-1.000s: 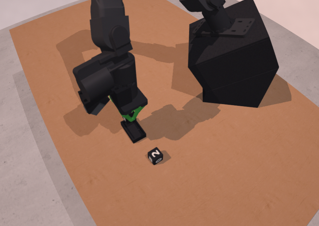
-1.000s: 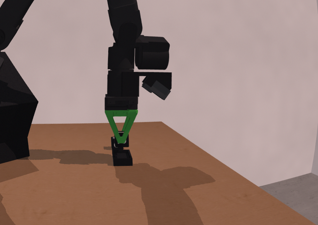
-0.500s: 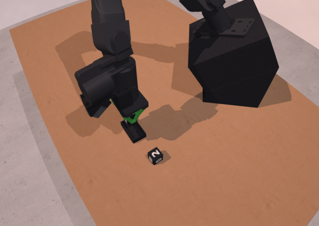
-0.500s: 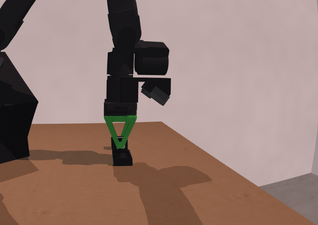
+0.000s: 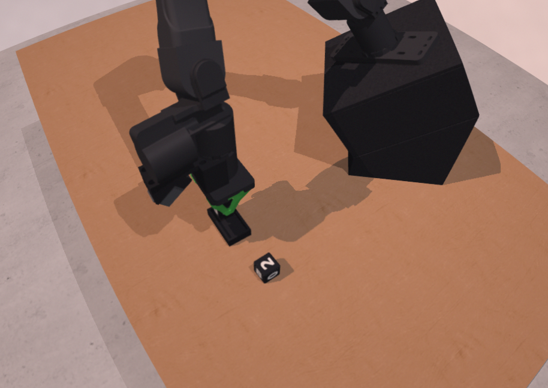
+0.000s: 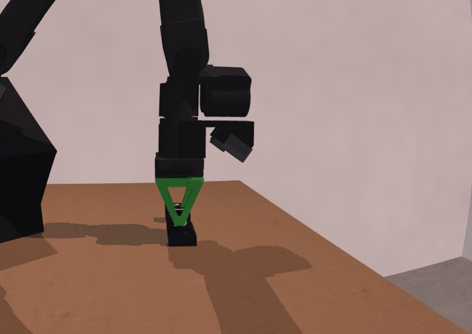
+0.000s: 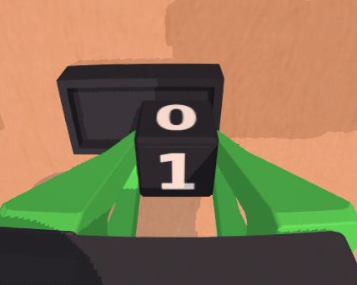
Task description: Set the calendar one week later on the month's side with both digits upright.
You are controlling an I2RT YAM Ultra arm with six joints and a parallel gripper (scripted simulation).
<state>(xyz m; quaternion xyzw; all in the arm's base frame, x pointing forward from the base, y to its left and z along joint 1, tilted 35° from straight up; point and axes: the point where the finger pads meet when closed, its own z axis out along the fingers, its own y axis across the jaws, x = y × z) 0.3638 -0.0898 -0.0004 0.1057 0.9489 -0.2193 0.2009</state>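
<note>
Looking through the wrist camera, I see the gripper (image 7: 177, 175) closed on one cube (image 7: 178, 166); its green fingers press two opposite sides, and the faces toward me read 1 and 0. Just beyond and below this cube is the tray (image 7: 100, 119), flat on the table (image 5: 354, 264), with its floor bare where I can see it. I judge the step in hand is putting the first cube into the tray. The next move calls for lowering straight and keeping the cube level. The second cube (image 5: 267, 267) lies outside the tray, near its far short end, with 2 on top.
</note>
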